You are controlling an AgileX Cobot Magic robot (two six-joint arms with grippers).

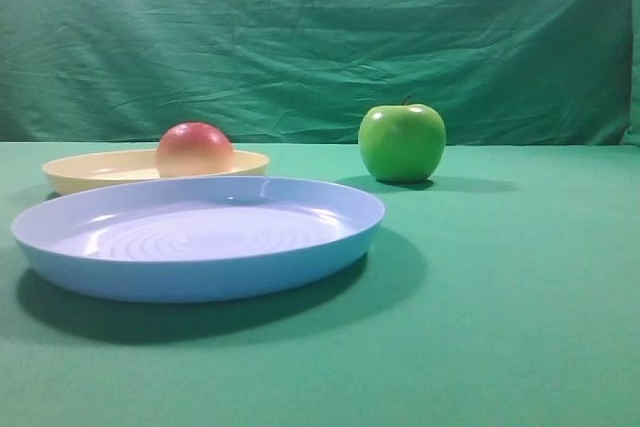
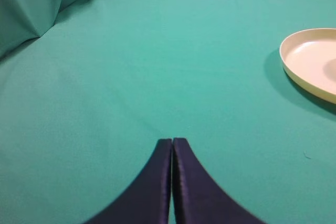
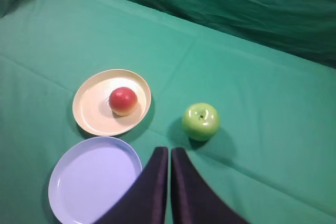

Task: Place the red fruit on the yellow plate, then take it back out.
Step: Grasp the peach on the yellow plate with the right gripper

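The right gripper (image 3: 169, 153) hangs high over the green cloth with its jaws pressed together on nothing, and the left gripper (image 2: 172, 142) is likewise clenched and empty, off beside the yellow plate (image 2: 294, 66). The red fruit (image 3: 123, 100) already sits in the yellow plate (image 3: 89, 114), right of its centre, so the step in hand looks like taking it back out. To do that well, spread the jaws first, descend squarely over the fruit, clear of the blue plate (image 3: 79, 192) and green apple (image 3: 200, 121), and close gently around its widest part so it does not roll.

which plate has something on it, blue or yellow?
The yellow plate: the red fruit sits in it, toward the rim nearest the green apple. The larger light-blue plate in front holds nothing.
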